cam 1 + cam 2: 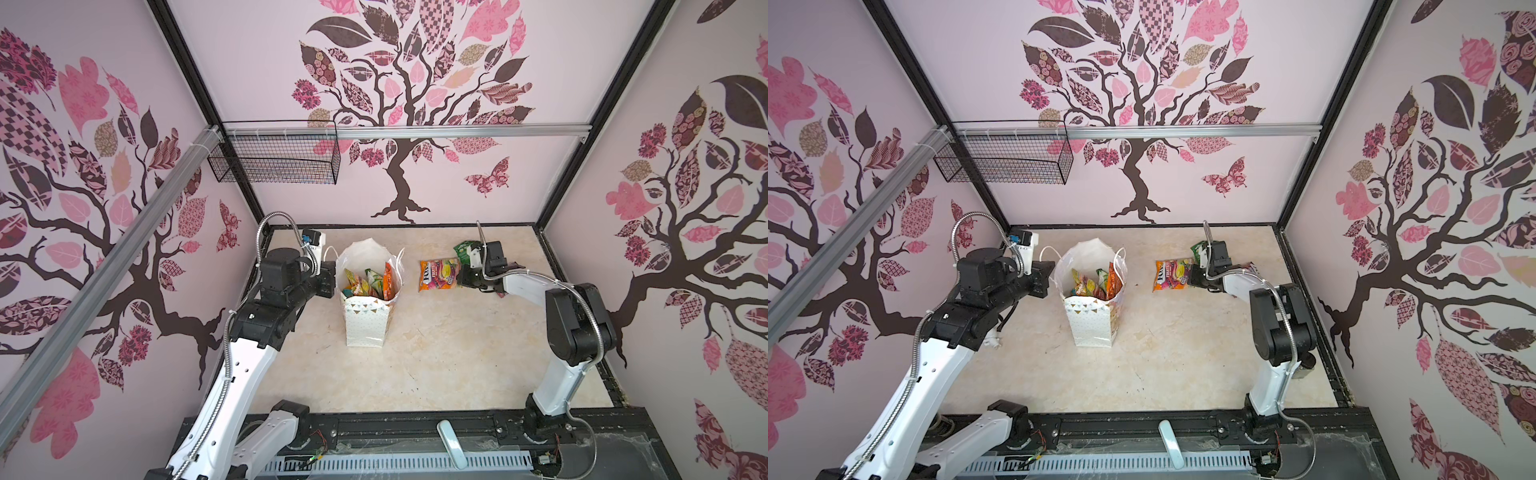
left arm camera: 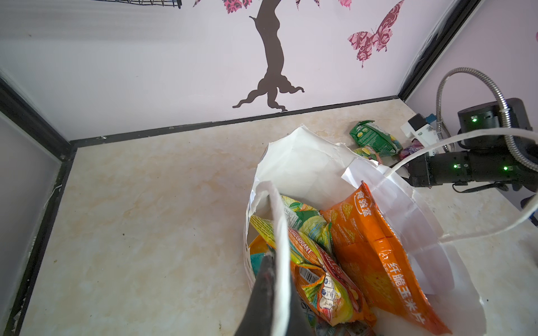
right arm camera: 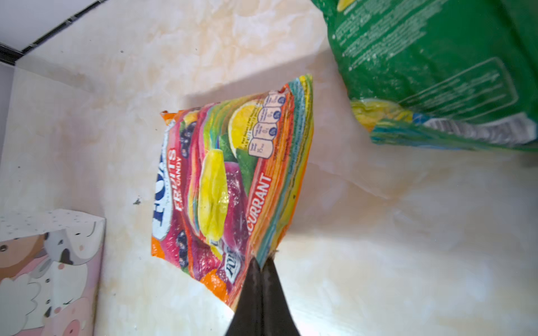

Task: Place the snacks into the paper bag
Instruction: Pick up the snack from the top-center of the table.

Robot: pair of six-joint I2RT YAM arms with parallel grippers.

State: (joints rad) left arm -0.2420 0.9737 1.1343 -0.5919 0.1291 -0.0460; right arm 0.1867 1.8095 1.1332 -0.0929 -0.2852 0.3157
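The white paper bag (image 1: 365, 320) (image 1: 1092, 324) stands upright left of centre, with several snacks (image 1: 368, 284) (image 2: 372, 247) inside it. My left gripper (image 1: 332, 278) (image 2: 275, 259) is shut on the bag's left rim. To the right, an orange FOX'S pouch (image 1: 438, 274) (image 1: 1173, 274) (image 3: 227, 186) is pinched at one corner by my shut right gripper (image 1: 459, 276) (image 3: 262, 260). A green pouch (image 1: 463, 249) (image 2: 372, 136) (image 3: 436, 64) lies just behind that gripper. The bag's side (image 3: 52, 261) shows in the right wrist view.
A black wire mesh basket (image 1: 274, 158) (image 1: 1005, 160) hangs from the rail on the back wall, high at the left. Walls close in the table on three sides. A purple wrapper (image 2: 409, 149) lies by the right arm.
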